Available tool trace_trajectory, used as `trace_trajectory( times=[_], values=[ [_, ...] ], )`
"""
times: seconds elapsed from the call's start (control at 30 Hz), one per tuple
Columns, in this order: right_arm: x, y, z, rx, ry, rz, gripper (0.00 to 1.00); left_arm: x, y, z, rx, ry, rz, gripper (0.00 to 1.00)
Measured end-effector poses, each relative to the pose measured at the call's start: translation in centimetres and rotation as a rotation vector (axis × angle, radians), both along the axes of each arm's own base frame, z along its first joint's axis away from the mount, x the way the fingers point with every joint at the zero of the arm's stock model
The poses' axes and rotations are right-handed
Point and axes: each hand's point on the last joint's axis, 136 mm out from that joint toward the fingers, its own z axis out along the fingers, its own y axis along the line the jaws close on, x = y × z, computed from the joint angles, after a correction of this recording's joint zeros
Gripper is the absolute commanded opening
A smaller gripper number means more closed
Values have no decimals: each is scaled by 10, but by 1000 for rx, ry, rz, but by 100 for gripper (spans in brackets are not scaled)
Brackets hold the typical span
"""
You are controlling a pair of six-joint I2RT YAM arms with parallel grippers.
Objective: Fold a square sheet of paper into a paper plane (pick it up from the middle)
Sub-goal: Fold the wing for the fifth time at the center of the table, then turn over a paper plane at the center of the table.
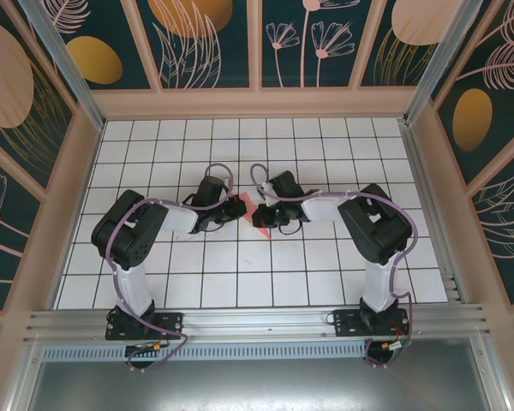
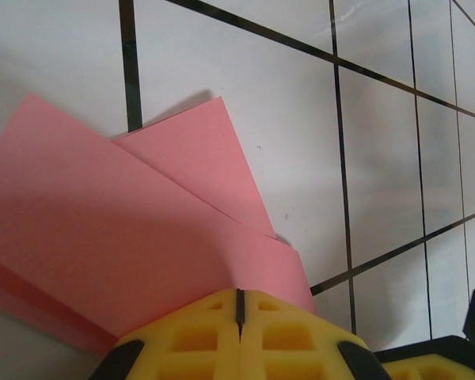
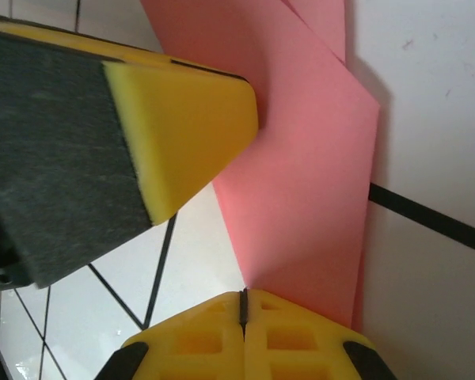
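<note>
Square sheet of paper (image 1: 247, 205), partly folded, is being held at the middle of the tabletop (image 1: 325, 274). The left tool (image 1: 233, 211) and the right tool (image 1: 260, 216) are both clenching it from opposite sides, equally near.

No text, label, brand, number or sign could be read in any view. The square sheet of paper (image 2: 103, 237) was plain pink. The tiled surface (image 1: 240, 274) bore only a black grid. The far wall panels (image 1: 206, 43) carried painted leaves and flowers, without lettering.
</note>
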Motion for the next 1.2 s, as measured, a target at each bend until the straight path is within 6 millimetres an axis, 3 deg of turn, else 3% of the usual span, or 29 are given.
trace_trajectory(
  times=[0.33, 0.83, 0.93, 1.03, 1.07, 1.2],
  values=[
    [-1, -1, -2, -3, -24, 27, 0, 3, 1, -2, 33, -4, 3, 0],
    [-52, -43, -4, -19, -29, 45, 0, 4, 1, -2, 50, 3, 10, 0],
    [-57, -50, -3, -30, -20, 32, 0, 7, 2, -1, 62, 1, 15, 5],
    [-58, -59, 1, -61, -19, -2, 0, 10, 4, 0, 85, 1, 21, 19],
    [-56, -61, 5, -66, -27, -22, 4, 11, 4, 2, 87, 0, 21, 23],
    [-40, -67, 29, -69, -100, -117, 40, 12, 11, 16, 109, -5, 47, 44]
  ],
)
